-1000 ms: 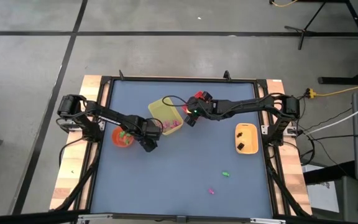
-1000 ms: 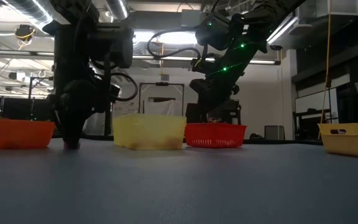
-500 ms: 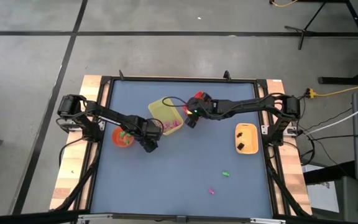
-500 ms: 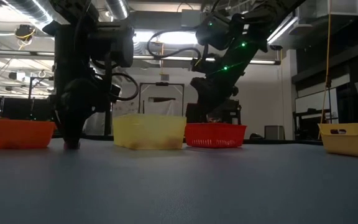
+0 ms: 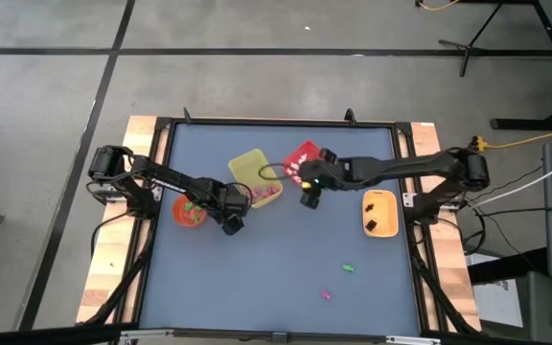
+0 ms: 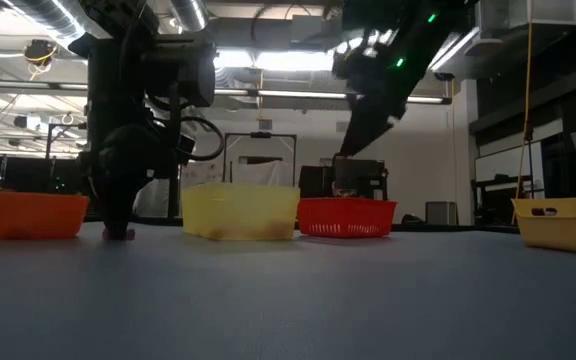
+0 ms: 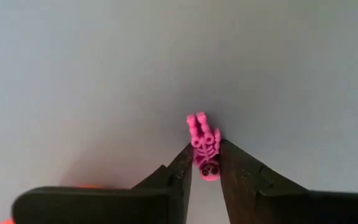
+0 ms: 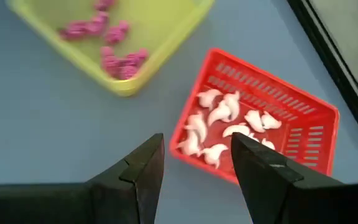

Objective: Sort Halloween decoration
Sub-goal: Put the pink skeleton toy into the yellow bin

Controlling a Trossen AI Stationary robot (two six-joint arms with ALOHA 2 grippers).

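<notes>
On the blue tabletop (image 5: 286, 278), an orange bowl (image 5: 190, 212) sits at the left with green trinkets (image 5: 192, 207) inside. Just beside it, the left pincer (image 5: 231, 226) is down at the surface, its two dark fingers (image 7: 180, 171) closing on either side of a pink skeleton figure (image 7: 204, 145) that lies on the tabletop; the fingers touch its head end, the legs poking out beyond the tips. Next along stands the yellow bin (image 5: 254, 176), holding a cluster of pink trinkets (image 8: 114, 62) in one corner. To its right, with a gap between them, is the red basket (image 5: 304, 157), with white trinkets (image 8: 225, 123) heaped inside. The right pincer (image 5: 310, 196) hangs above the tabletop just in front of that basket, its fingers (image 8: 143, 165) spread apart and holding nothing. Farther right, a yellow-orange tray (image 5: 379, 212) carries two black trinkets (image 5: 373, 226). Nearer the front edge, well apart from the bins, a loose green trinket (image 5: 349, 268) and a loose pink trinket (image 5: 326, 295) lie on the bare surface.
</notes>
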